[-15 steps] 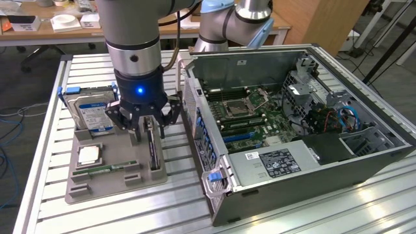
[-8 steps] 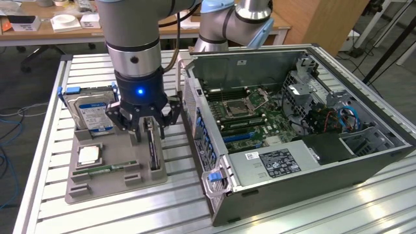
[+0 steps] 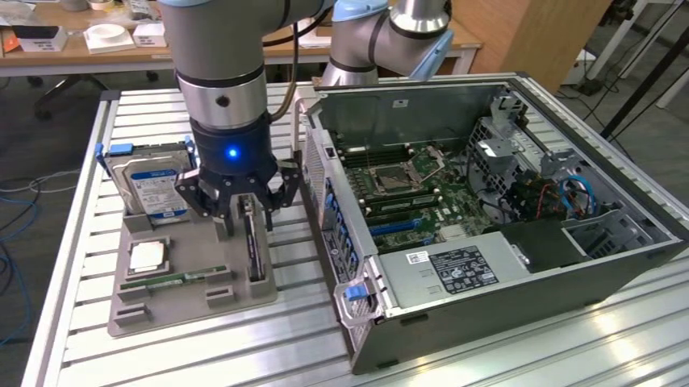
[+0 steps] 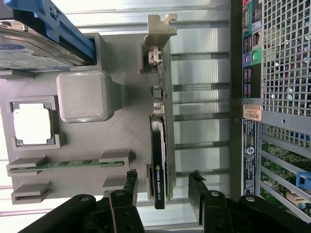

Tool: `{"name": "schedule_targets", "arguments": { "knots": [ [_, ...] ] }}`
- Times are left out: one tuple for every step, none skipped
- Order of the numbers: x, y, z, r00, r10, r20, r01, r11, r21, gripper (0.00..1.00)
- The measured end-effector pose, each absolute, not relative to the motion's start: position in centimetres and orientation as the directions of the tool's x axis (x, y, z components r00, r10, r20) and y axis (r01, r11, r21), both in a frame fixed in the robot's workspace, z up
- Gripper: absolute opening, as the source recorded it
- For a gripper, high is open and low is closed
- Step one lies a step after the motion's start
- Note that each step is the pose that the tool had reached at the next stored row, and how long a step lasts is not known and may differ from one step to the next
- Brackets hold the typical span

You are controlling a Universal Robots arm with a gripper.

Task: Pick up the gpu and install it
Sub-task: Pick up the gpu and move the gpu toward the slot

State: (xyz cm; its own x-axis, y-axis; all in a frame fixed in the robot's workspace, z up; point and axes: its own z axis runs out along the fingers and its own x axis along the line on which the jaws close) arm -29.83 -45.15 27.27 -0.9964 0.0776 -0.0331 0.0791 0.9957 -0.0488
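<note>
The gpu (image 4: 159, 145) stands on edge in a slot of the grey holder tray (image 4: 112, 131), its black cooler and silver end bracket showing; in the exterior view the gpu (image 3: 254, 246) is a thin dark card just below my fingers. My gripper (image 3: 239, 211) hangs straight above it, open, one finger on each side of the card and apart from it. In the wrist view my gripper (image 4: 163, 187) has its black fingertips (image 4: 130, 175) flanking the card's end, with gaps on both sides. The open computer case (image 3: 485, 218) lies at the exterior view's right, motherboard exposed.
On the tray (image 3: 189, 282) also sit a blue-labelled hard drive (image 3: 151, 187), a CPU (image 3: 147, 256) and a slim green RAM stick (image 3: 173, 280). The case's rear panel (image 4: 277, 97) stands close beside the tray. Everything rests on a slatted aluminium table (image 3: 140, 355).
</note>
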Motion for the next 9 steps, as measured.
{"name": "schedule_targets", "arguments": {
  "knots": [
    [-29.83, -45.15, 27.24, -0.996, 0.078, -0.033, 0.079, 0.996, -0.049, 0.55],
    [-29.83, -45.14, 27.24, -0.996, 0.078, -0.033, 0.079, 0.996, -0.049, 0.55],
    [-29.83, -45.14, 27.24, -0.996, 0.078, -0.033, 0.079, 0.996, -0.049, 0.55],
    [-29.83, -45.14, 27.24, -0.996, 0.078, -0.033, 0.079, 0.996, -0.049, 0.55],
    [-29.83, -45.14, 27.21, -0.996, 0.078, -0.033, 0.079, 0.996, -0.049, 0.55],
    [-29.83, -45.14, 27.17, -0.996, 0.078, -0.033, 0.079, 0.996, -0.049, 0.55],
    [-29.83, -45.14, 27.12, -0.996, 0.078, -0.033, 0.079, 0.996, -0.048, 0.55],
    [-29.83, -45.14, 27.07, -0.996, 0.078, -0.033, 0.079, 0.996, -0.049, 0.55],
    [-29.83, -45.14, 27.01, -0.996, 0.078, -0.033, 0.079, 0.996, -0.049, 0.55]
  ]
}}
